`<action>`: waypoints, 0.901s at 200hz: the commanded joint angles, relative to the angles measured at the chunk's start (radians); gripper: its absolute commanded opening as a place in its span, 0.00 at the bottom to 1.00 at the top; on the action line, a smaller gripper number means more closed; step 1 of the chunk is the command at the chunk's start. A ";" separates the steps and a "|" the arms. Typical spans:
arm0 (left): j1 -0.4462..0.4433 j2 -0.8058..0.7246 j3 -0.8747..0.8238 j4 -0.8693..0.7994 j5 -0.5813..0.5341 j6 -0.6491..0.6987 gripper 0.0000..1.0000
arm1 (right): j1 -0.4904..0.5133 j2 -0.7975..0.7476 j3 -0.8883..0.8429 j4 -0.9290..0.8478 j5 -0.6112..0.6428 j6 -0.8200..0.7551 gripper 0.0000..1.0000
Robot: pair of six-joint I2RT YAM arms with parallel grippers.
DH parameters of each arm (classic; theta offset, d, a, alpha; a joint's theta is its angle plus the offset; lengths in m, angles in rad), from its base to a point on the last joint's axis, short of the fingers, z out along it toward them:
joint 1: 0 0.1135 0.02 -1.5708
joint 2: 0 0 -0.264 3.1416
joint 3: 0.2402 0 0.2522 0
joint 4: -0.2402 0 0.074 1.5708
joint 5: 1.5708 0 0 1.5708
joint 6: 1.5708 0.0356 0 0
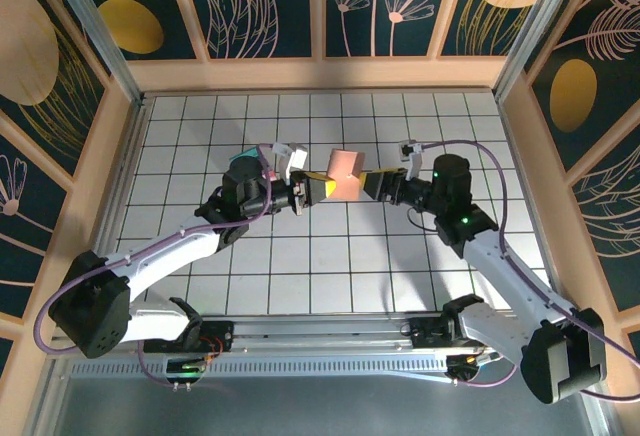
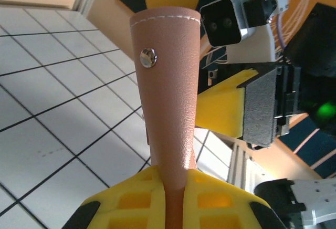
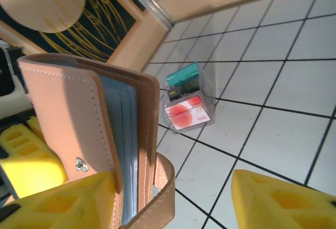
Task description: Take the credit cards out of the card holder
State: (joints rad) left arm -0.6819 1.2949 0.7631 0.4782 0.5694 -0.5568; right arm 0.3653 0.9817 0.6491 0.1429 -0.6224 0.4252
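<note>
Left gripper (image 2: 176,200): jaws shut tight on the holder (image 2: 168,82), held up over mid-table. Right gripper (image 3: 170,187): jaws apart, gripping nothing, one finger (image 3: 58,203) against the holder's cover, blue-grey pockets fanned in the gap.

Step, by my reading: lining up the right jaws to take the holder from the left.

Next: right jaws need to close on the holder, then left jaws let go.

Clear box (image 3: 188,103) with cards sits on the tiles, far left of the holder.

Bright, even overhead light with faint shadows. In the right wrist view the table (image 3: 294,40) glares white toward one o'clock, and the near yellow fingers (image 3: 283,200) blur softly.
</note>
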 commanded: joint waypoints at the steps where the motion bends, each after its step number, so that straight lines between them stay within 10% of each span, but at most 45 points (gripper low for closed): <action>1: 0.007 -0.029 0.000 0.150 0.086 -0.051 0.00 | -0.027 -0.029 -0.033 0.087 -0.096 0.007 0.54; 180: 0.009 0.023 -0.013 0.362 0.222 -0.245 0.00 | -0.042 -0.071 -0.109 0.464 -0.369 0.172 0.37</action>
State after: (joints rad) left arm -0.6781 1.2953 0.7555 0.7200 0.7444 -0.7513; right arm 0.3195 0.9154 0.5472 0.4873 -0.9321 0.5518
